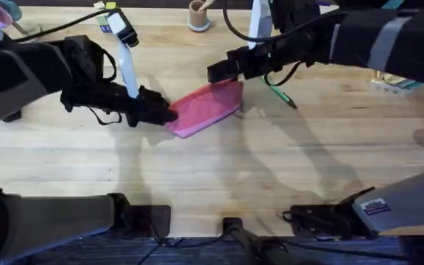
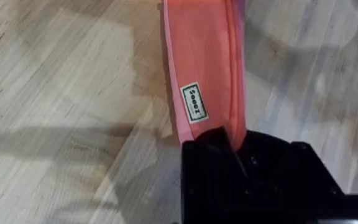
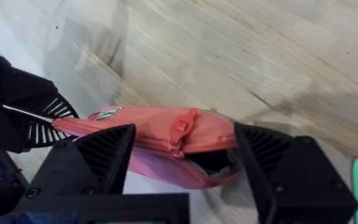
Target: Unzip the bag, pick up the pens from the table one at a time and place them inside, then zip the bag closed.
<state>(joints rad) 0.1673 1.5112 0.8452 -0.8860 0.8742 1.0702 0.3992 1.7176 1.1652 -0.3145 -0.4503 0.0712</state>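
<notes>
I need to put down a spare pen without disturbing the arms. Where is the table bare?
The widest bare stretch of the table lies between the bag and the arm bases. It is crowded around the bag: the left gripper clamps one end, the right gripper is at the other, and the green pen lies just beside.

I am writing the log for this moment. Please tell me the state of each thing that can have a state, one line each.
bag: on the table, its zipper partly open near the right gripper.
left gripper: shut on the bag's end.
right gripper: fingers open, one each side of the bag's zipper pull.
green pen: lying on the table, outside the bag.
</notes>
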